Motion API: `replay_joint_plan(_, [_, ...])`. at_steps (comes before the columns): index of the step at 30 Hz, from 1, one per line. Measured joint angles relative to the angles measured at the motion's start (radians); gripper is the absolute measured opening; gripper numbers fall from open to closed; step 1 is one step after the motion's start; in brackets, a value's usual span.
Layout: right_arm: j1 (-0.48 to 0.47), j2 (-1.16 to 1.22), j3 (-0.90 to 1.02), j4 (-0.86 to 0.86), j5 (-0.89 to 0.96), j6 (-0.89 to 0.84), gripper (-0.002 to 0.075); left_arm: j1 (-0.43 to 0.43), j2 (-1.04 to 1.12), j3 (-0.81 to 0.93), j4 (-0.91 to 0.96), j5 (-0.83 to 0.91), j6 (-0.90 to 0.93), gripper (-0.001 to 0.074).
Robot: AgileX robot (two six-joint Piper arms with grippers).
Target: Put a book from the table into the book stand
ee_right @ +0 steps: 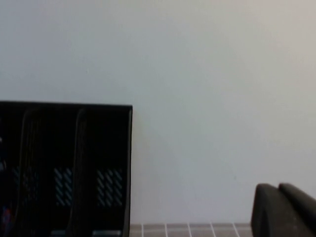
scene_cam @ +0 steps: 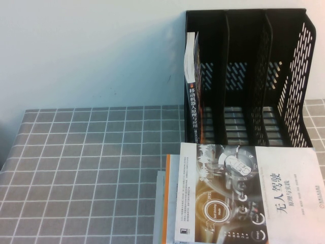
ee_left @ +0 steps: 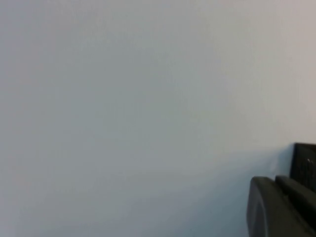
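The book [scene_cam: 254,195] lies flat on the table [scene_cam: 91,162] at the front right, cover up, white half to the right and dark gauge half to the left. It lies on top of other books. The black book stand [scene_cam: 244,76] stands behind it against the wall; its middle and right compartments are empty. Neither gripper shows in the high view. My left gripper [ee_left: 276,180] is shut and empty, facing the wall, with the stand's edge [ee_left: 306,163] beside it. My right gripper [ee_right: 279,186] is shut and empty, facing the wall to the right of the stand [ee_right: 64,168].
A dark-spined book with white Chinese letters [scene_cam: 193,101] stands in the stand's left compartment. An orange-edged book [scene_cam: 166,203] and a white one [scene_cam: 158,208] lie under the task book. The grey grid cloth stretches to the left.
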Motion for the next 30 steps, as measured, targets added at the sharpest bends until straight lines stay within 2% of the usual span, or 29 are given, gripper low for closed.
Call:
replay_joint_plan(4, [0.0, 0.054, -0.16, 0.0, 0.285, 0.01, -0.0003, 0.0, 0.074, -0.196, -0.021, 0.314, -0.002, -0.0004])
replay_joint_plan(7, [0.0, 0.141, -0.248, 0.018, 0.402, 0.008, -0.0003, 0.0, 0.167, -0.277, -0.014, 0.442, 0.002, -0.0004])
replay_joint_plan(12, [0.0, 0.363, -0.351, 0.156, 0.537, -0.039, -0.0003, 0.0, 0.291, -0.289, -0.08, 0.452, -0.037, -0.0004])
replay_joint_plan(16, [0.0, 0.589, -0.408, 0.357, 0.649, -0.263, -0.0003, 0.0, 0.395, -0.303, -0.306, 0.468, -0.044, -0.0004])
replay_joint_plan(22, [0.0, 0.932, -0.437, 0.674, 0.714, -0.642, -0.0003, 0.0, 0.587, -0.315, -0.626, 0.594, 0.216, -0.0004])
replay_joint_plan(30, [0.0, 1.204, -0.489, 0.735, 0.664, -0.766, -0.0003, 0.0, 0.702, -0.315, -1.033, 0.734, 0.547, -0.0004])
